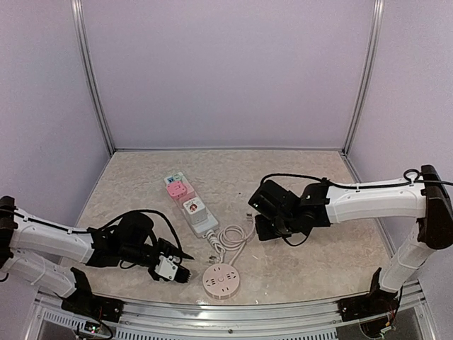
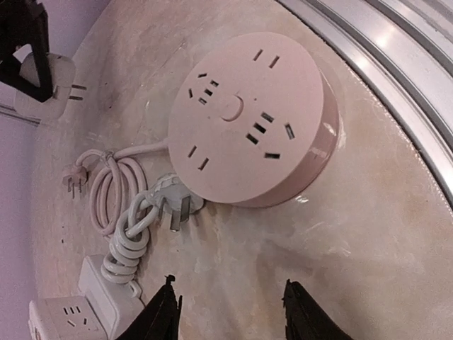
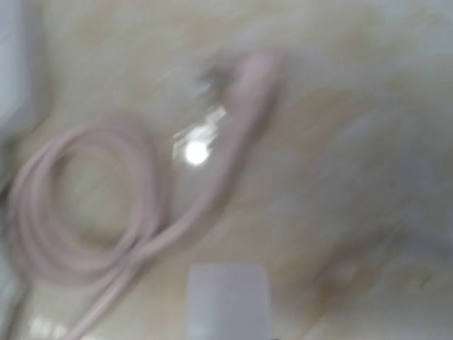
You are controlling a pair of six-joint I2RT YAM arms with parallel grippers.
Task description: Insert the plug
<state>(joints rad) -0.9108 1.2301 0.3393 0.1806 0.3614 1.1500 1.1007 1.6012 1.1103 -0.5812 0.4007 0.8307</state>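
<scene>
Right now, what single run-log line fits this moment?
left gripper: open, empty, facing pink round socket | right gripper: shut on white adapter | insertion: not done

Beige stone-patterned counter (image 1: 318, 262), pale lilac walls (image 1: 226, 71) on three sides, aluminium corner posts (image 1: 94, 78), ribbed aluminium rail (image 1: 248, 312) along the near edge.

Bears, at lower centre of the top view, a round pink socket hub (image 1: 221, 281), flat on the beige marbled table (image 1: 304, 170). Holds just above it, mid-frame, a long white power strip (image 1: 201, 221) running up-left. Shows, in the left wrist view, a bundled white cord (image 2: 126, 244) at lower left, with its grey-white plug (image 2: 175, 200) just beside the hub, perhaps touching. Carries at mid-left a looped pink cord (image 2: 138, 150) ending in a pink plug (image 2: 73, 177).
</scene>
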